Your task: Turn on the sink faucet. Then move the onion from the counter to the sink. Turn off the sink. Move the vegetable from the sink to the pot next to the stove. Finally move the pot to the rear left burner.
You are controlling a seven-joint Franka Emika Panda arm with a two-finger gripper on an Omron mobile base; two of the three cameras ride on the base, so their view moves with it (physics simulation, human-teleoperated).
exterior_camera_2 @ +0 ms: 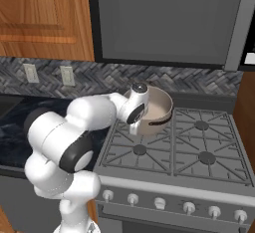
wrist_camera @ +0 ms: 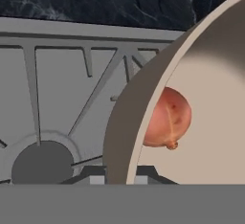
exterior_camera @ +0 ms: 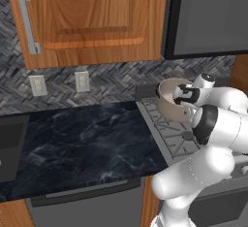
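Two-finger gripper point(exterior_camera_2: 138, 122) is clamped narrow on the near wall of the round tan-beige pot point(exterior_camera_2: 158, 108), held tilted over the grey steel stove's point(exterior_camera_2: 199, 170) rear-left grate. Small orange-red onion point(wrist_camera: 167, 117) sits inside the pot. Burner lies directly beneath; next move is likely straight down.

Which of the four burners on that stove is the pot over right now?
The rear left burner: the pot, tilted and clamped at its rim by the gripper, hangs over that corner of the stove. The other three burners are bare grates.
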